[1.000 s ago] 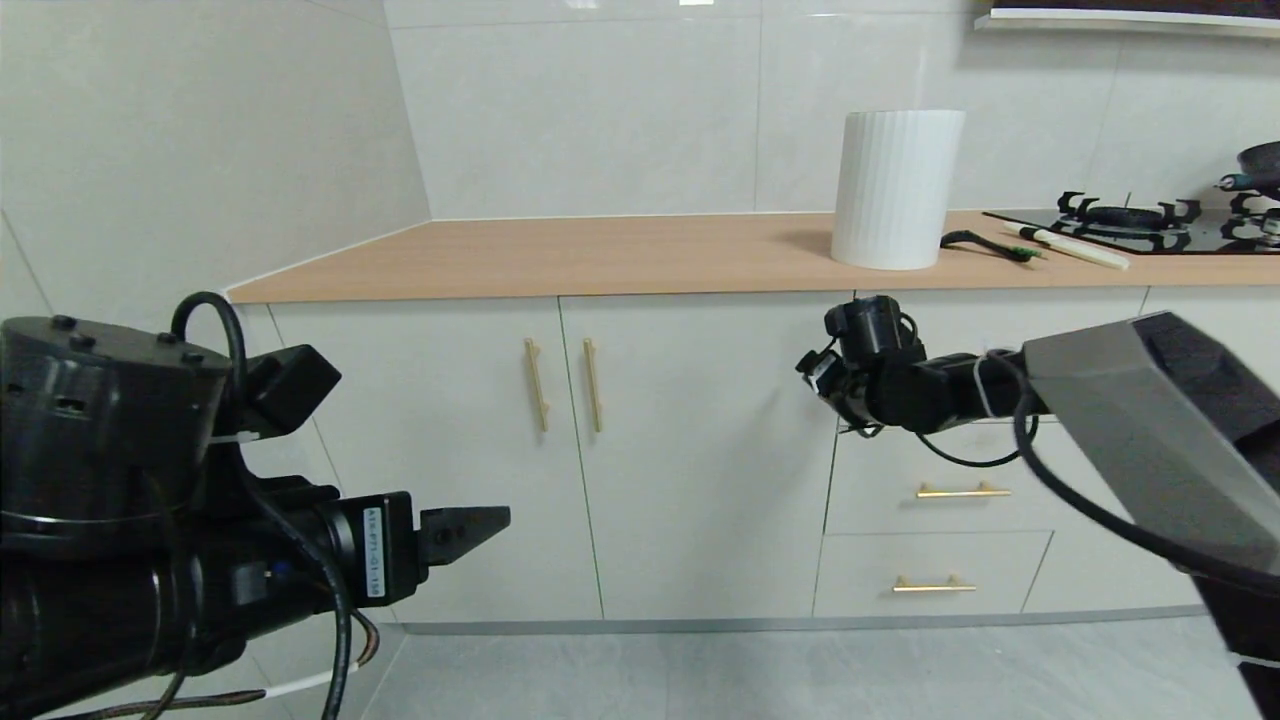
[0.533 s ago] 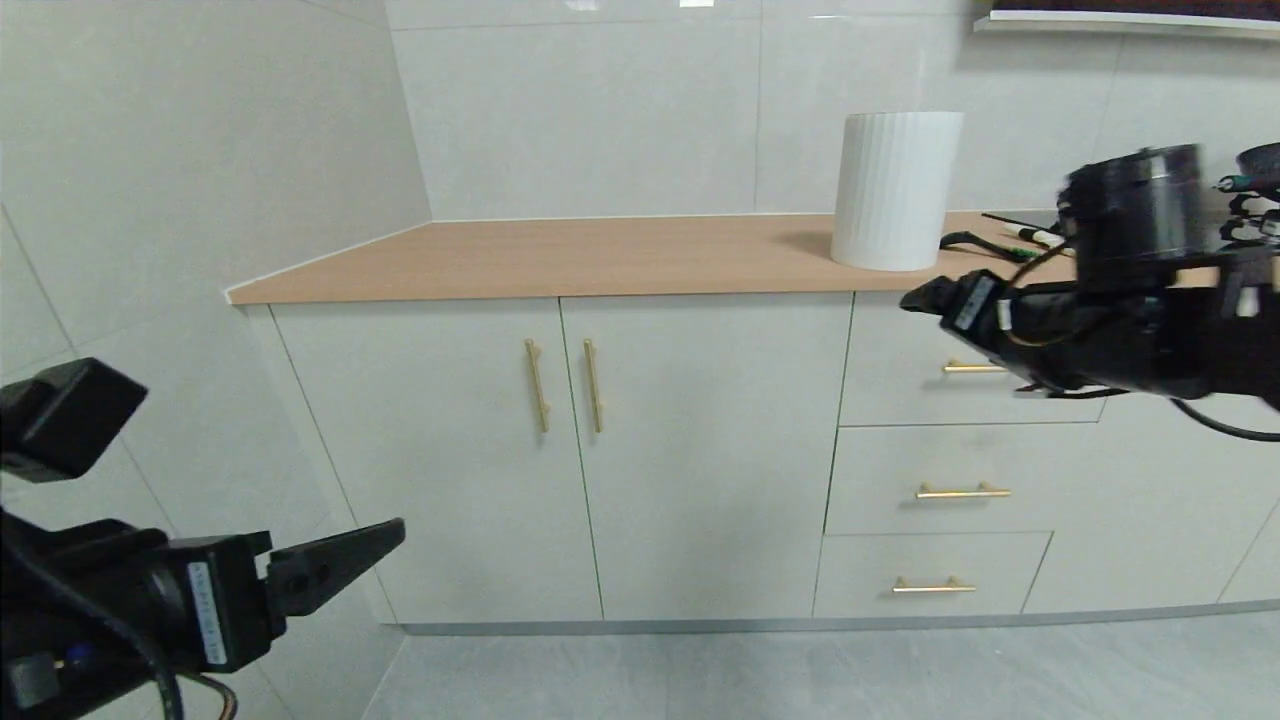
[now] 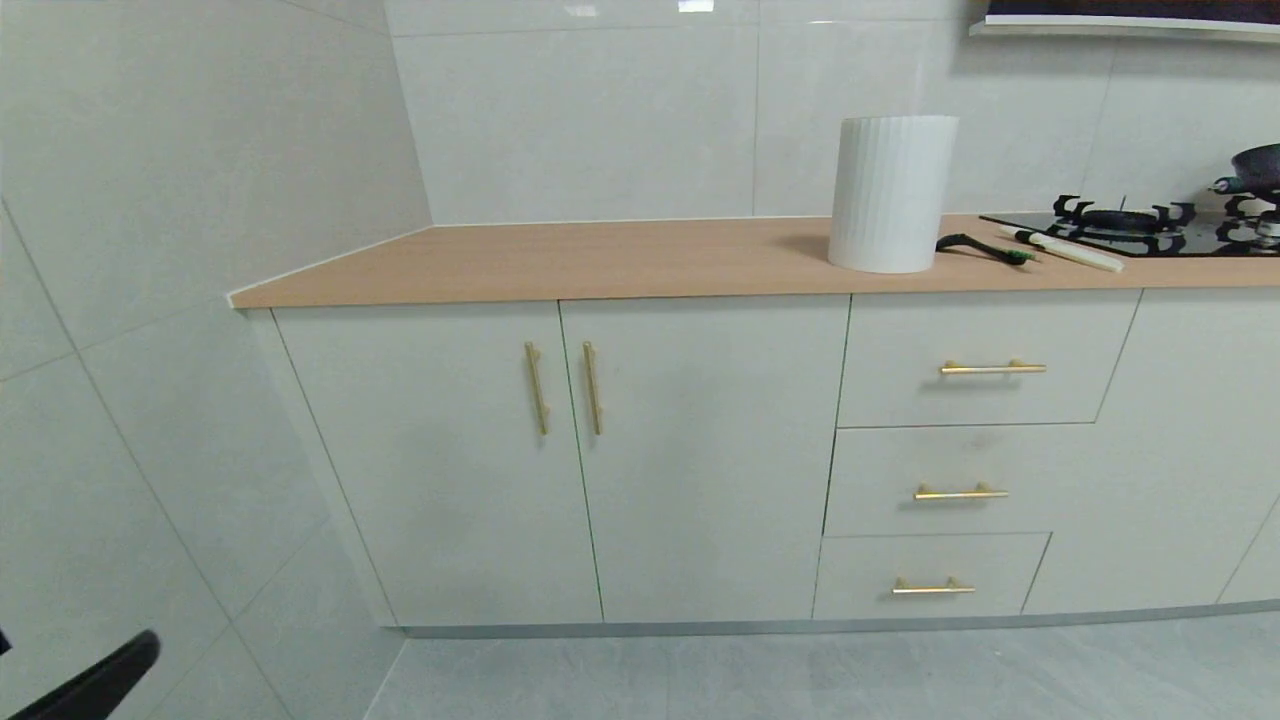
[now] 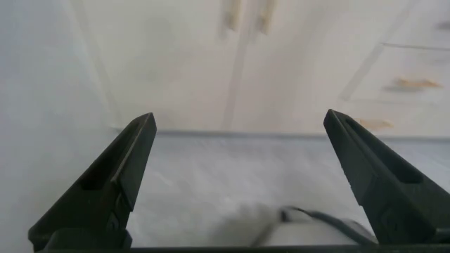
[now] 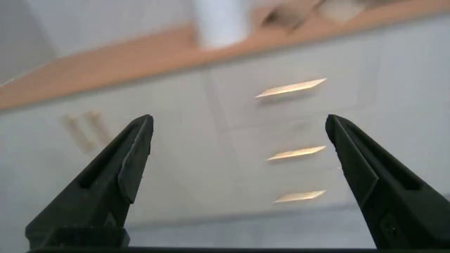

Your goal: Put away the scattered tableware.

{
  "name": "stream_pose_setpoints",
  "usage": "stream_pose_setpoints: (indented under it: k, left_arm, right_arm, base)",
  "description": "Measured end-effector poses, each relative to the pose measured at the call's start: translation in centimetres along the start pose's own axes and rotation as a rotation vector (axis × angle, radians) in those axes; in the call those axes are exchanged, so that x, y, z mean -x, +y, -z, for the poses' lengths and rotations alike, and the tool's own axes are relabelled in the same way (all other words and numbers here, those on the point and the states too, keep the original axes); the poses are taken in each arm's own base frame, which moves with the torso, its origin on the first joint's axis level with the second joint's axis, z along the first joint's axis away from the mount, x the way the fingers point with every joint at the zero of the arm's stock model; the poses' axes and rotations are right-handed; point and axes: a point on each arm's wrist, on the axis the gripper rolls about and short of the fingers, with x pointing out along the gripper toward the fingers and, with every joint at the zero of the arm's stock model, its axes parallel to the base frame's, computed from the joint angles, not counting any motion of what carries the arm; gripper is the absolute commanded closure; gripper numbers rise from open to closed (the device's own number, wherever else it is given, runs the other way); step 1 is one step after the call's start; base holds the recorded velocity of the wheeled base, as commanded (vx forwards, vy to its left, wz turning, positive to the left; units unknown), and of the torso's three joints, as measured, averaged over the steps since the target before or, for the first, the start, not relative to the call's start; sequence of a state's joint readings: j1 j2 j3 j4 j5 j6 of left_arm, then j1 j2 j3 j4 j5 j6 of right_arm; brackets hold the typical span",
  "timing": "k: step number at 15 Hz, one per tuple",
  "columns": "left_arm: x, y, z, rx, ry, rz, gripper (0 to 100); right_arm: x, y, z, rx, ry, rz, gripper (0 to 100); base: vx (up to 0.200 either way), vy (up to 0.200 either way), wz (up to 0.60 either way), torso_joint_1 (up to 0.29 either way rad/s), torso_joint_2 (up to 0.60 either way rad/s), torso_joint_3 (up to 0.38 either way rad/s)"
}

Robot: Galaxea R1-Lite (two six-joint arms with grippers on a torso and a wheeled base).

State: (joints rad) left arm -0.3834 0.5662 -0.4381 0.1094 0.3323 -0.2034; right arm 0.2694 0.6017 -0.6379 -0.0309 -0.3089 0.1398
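Fingers (image 4: 116, 179) of the left gripper (image 4: 239, 121): spread wide, nothing between them, low over the floor before the cupboard doors (image 3: 565, 455). Fingers (image 5: 112, 179) of the right gripper (image 5: 238, 121): likewise spread and empty, facing the drawer fronts below the counter (image 3: 600, 262). White ribbed holder (image 3: 890, 195): upright on the counter, above the top drawer (image 3: 985, 360). Dark utensil (image 3: 985, 247): flat on the counter just beside the holder, long axis along the counter, curved black end toward the holder, green tip toward the hob (image 3: 1135, 225). Pale utensil (image 3: 1068, 250): flat, just beside the dark one, at the hob's near corner, long axis slanting from a dark end at the back to a pale end nearer the counter's front edge. Handling, as judged: neither gripper is near the tableware, so the approach comes first. Best to descend from above with the fingers set crosswise to one utensil's long axis, pinch it at mid-length, then tip it upright over the holder, clear of its neighbour.
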Motion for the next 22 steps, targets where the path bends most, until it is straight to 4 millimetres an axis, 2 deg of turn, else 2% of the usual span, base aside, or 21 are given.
stream_pose_setpoints:
  k: [2, 4, 6, 7, 10, 12, 14, 16, 18, 22]
  left_arm:
    - [2.0, 1.0, 1.2, -0.039, -0.098, -0.037, 0]
    - [4.2, 1.7, 2.5, -0.088, -0.216, -0.098, 0]
    - [5.3, 1.9, 3.9, -0.116, -0.291, -0.185, 0]
    - [5.4, 1.9, 4.6, -0.115, -0.314, -0.232, 0]
    - [5.1, 1.8, 6.9, -0.144, -0.330, -0.317, 0]
    - [4.1, 2.0, 9.1, -0.160, -0.301, -0.324, 0]
    - [3.1, 2.0, 10.9, -0.176, -0.261, -0.259, 0]
    - [2.8, 2.0, 11.5, -0.182, -0.252, -0.210, 0]
    - [2.7, 1.8, 11.7, -0.193, -0.246, -0.127, 0]
    - [2.7, 1.7, 11.8, -0.197, -0.242, -0.061, 0]
  right_arm:
    - [4.4, -1.6, 2.1, 0.102, -0.046, 0.070, 0]
    - [8.2, -2.2, 4.3, 0.195, -0.090, 0.179, 0]
    - [10.1, -2.3, 6.3, 0.231, -0.109, 0.250, 0]
    - [10.4, -2.4, 7.2, 0.228, -0.113, 0.288, 0]
    - [9.9, -2.7, 9.6, 0.192, -0.087, 0.322, 0]
    - [8.8, -2.8, 11.5, 0.167, -0.061, 0.228, 0]
    - [7.4, -2.8, 13.5, 0.156, -0.072, 0.098, 0]
    - [6.5, -2.9, 15.6, 0.158, -0.047, 0.023, 0]
    - [6.2, -3.1, 17.3, 0.163, 0.050, 0.007, 0]
    - [6.1, -3.1, 17.6, 0.162, 0.055, -0.005, 0]
  base:
    - [0.000, 0.000, 0.00, 0.000, 0.00, 0.000]
    - [0.000, 0.000, 0.00, 0.000, 0.00, 0.000]
    - [0.000, 0.000, 0.00, 0.000, 0.00, 0.000]
    - [0.000, 0.000, 0.00, 0.000, 0.00, 0.000]
    - [0.000, 0.000, 0.00, 0.000, 0.00, 0.000]
    - [0.000, 0.000, 0.00, 0.000, 0.00, 0.000]
    - [0.000, 0.000, 0.00, 0.000, 0.00, 0.000]
    - [0.000, 0.000, 0.00, 0.000, 0.00, 0.000]
    - [0.000, 0.000, 0.00, 0.000, 0.00, 0.000]
    - [0.000, 0.000, 0.00, 0.000, 0.00, 0.000]
